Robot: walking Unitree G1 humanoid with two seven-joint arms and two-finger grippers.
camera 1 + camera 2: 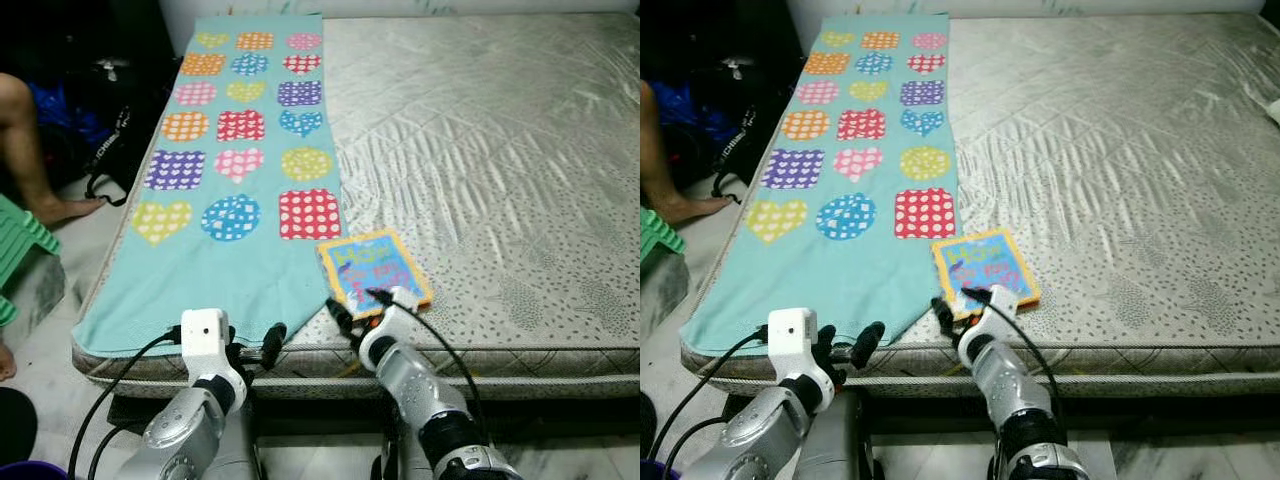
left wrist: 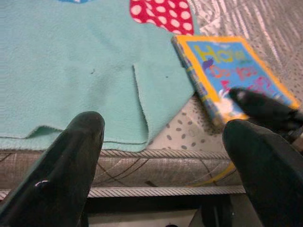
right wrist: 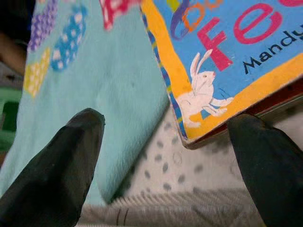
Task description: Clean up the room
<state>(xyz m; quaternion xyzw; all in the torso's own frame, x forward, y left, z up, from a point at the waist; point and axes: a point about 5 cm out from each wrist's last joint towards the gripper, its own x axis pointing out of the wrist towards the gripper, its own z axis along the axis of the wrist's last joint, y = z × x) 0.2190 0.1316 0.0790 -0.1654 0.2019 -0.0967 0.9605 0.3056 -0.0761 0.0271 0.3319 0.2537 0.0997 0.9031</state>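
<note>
A children's board book (image 1: 375, 268), blue with an orange border and a white rabbit, lies flat near the front edge of the bare mattress (image 1: 500, 150). Its left edge touches a teal blanket (image 1: 240, 260) patterned with dotted hearts and squares, spread down the mattress's left side. My right gripper (image 1: 358, 306) is open at the book's near corner. In the right wrist view the book's corner (image 3: 208, 94) lies between the fingers (image 3: 71, 156). My left gripper (image 1: 255, 348) is open and raised at the mattress edge, just in front of the blanket's near hem (image 2: 94, 137).
A person's bare leg (image 1: 30, 150) and foot rest on the floor at the left. A green plastic stool (image 1: 20, 240) stands nearby and a black bag (image 1: 115, 130) lies beside the bed. The mattress's quilted side (image 2: 142, 165) drops off right below both grippers.
</note>
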